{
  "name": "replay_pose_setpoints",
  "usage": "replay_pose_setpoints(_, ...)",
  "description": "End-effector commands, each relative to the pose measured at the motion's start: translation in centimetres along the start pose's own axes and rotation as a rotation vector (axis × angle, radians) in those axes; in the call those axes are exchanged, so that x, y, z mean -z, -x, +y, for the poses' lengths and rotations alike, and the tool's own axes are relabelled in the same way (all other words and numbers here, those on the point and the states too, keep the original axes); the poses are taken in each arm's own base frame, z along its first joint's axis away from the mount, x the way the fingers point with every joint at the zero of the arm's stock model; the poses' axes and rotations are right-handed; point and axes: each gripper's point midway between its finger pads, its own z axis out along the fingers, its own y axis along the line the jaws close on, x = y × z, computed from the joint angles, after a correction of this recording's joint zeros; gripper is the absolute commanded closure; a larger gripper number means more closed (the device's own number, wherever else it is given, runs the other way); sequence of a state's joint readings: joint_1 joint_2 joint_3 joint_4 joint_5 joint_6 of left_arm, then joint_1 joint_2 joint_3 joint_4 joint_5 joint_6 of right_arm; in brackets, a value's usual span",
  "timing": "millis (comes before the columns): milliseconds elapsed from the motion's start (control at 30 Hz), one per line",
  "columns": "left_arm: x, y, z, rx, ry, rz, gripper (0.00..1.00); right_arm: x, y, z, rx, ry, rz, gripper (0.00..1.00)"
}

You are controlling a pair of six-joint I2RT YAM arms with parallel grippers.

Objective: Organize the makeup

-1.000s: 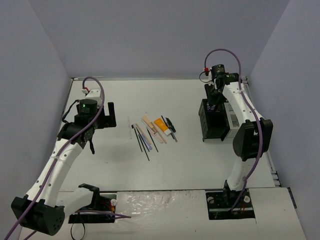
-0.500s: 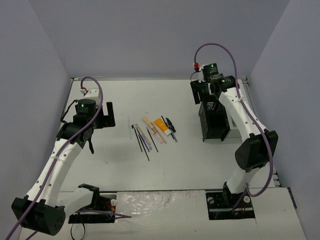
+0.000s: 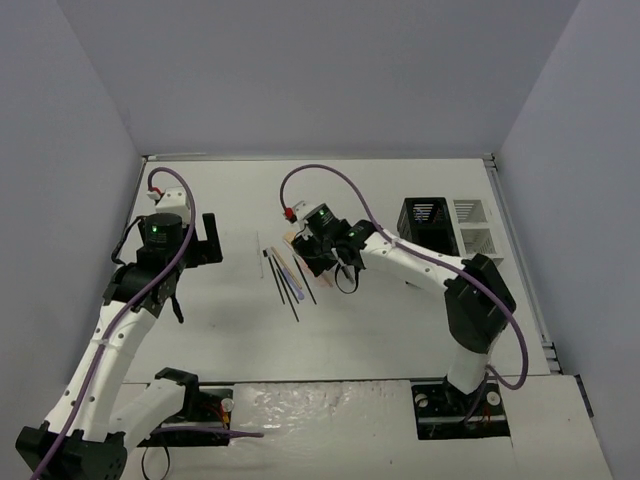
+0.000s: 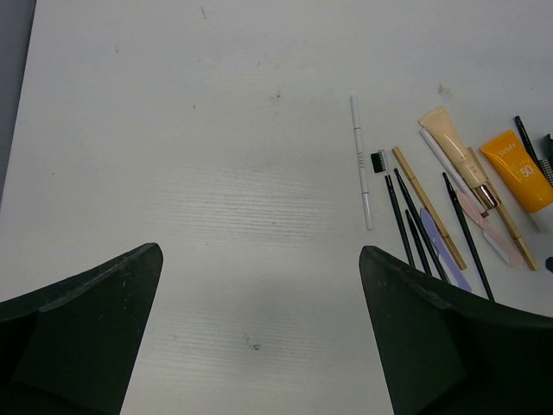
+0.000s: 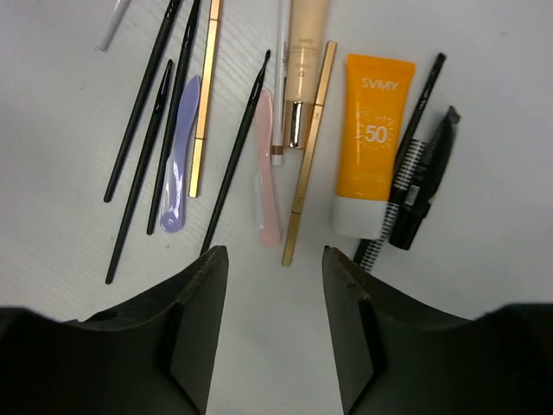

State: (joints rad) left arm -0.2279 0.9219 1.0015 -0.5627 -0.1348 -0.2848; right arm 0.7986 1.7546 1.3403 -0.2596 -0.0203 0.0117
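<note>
My right fingers [image 5: 194, 337] stood apart with nothing between them, poised over the makeup [image 5: 304, 52], which lay in a loose row on the tabletop [image 5: 52, 216]. Just ahead of the gap between them lay the near ends of a pink tool [image 5: 266, 173] and a gold stick [image 5: 308, 147]. The orange tube [image 5: 373, 143] lay ahead of my right-hand finger, with a black comb wand [image 5: 423, 181] just beside it on the outer side. Ahead of my left-hand finger were the thin black brushes [image 5: 143, 112] and the lavender tool [image 5: 177, 156]. My left fingers [image 4: 78, 337] were spread wide, holding nothing. The same row lay ahead of them and off to the right, and a white pencil [image 4: 361, 164] was its nearest piece. The black mesh holder [image 3: 424, 218] stood well apart, off to the right of my right fingers.
</note>
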Motion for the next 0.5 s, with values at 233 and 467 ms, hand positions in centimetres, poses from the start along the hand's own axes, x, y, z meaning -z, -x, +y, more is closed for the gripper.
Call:
replay_pose_setpoints(233,0.1,1.7,0.2,0.019,0.01,-0.068,0.03,-5.0,-0.4,2.2,0.062,0.021,-0.054,0.71)
replay_pose_setpoints(467,0.0,1.6,0.1,0.019,0.008,-0.064,0.03,-6.5,-1.6,2.0,0.085,0.015,-0.017,0.73)
